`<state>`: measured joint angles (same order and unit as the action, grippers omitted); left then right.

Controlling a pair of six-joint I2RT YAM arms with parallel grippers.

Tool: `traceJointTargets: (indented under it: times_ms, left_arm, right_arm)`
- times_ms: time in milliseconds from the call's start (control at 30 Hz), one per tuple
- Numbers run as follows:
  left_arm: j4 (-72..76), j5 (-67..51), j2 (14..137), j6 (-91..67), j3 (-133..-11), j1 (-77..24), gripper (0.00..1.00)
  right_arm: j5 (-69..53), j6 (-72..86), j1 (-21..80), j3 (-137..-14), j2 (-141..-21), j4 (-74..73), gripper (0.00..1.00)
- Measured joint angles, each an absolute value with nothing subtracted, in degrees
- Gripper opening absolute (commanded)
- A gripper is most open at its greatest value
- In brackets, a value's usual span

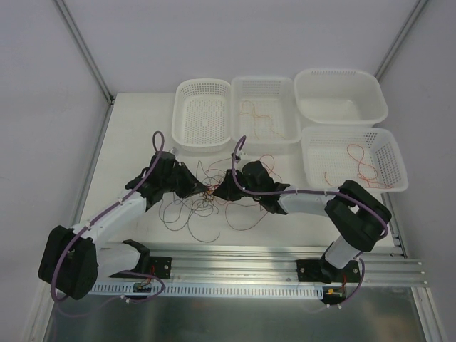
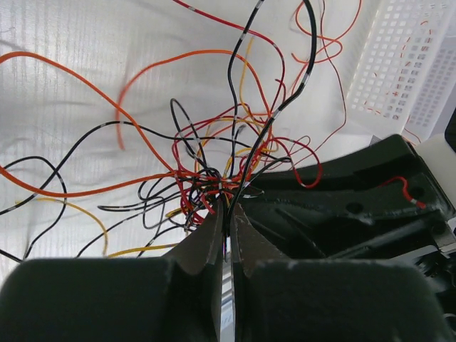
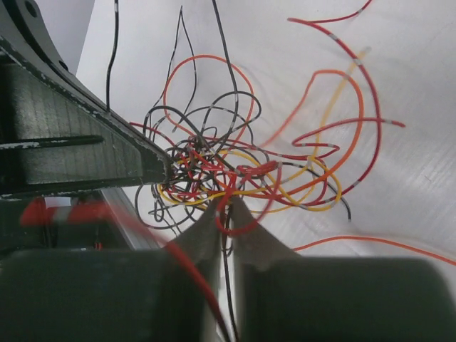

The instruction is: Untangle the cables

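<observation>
The cables (image 1: 208, 194) are a knotted clump of thin black, red, orange and yellow wires on the white table between both arms, with loose loops trailing toward the near edge. My left gripper (image 1: 201, 189) meets the clump from the left; in the left wrist view it (image 2: 229, 208) is shut on a black wire of the clump (image 2: 214, 178). My right gripper (image 1: 217, 191) meets it from the right; in the right wrist view it (image 3: 225, 202) is shut on red and black strands of the clump (image 3: 221, 171).
Four white perforated baskets stand at the back: one bare (image 1: 204, 114), one with thin wires (image 1: 265, 110), one bare at far right (image 1: 340, 95), one nearer right holding a red wire (image 1: 353, 158). A slotted metal rail (image 1: 235, 271) runs along the near edge.
</observation>
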<state>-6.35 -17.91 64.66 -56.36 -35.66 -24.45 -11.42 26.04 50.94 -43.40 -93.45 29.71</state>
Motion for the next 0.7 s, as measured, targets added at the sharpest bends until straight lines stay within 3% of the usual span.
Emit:
traceJointTargets:
  times_ms: [33,367,700]
  left_arm:
    - [-6.28,-18.0,64.6,-56.45,-35.66,-24.45,0.0]
    - [-10.74,-14.22,60.16,-52.56,-36.84,-24.18,0.0]
    - [-22.26,-3.7,56.69,-41.19,-45.21,-15.46,0.0]
  right_arm:
    - [-11.4,25.96,50.94,-43.4,-93.47,29.71,0.01]
    - [-8.08,20.14,49.54,-43.51,-88.29,19.46,0.01]
    - [-4.64,13.93,34.54,-43.81,-74.11,-6.98,0.01]
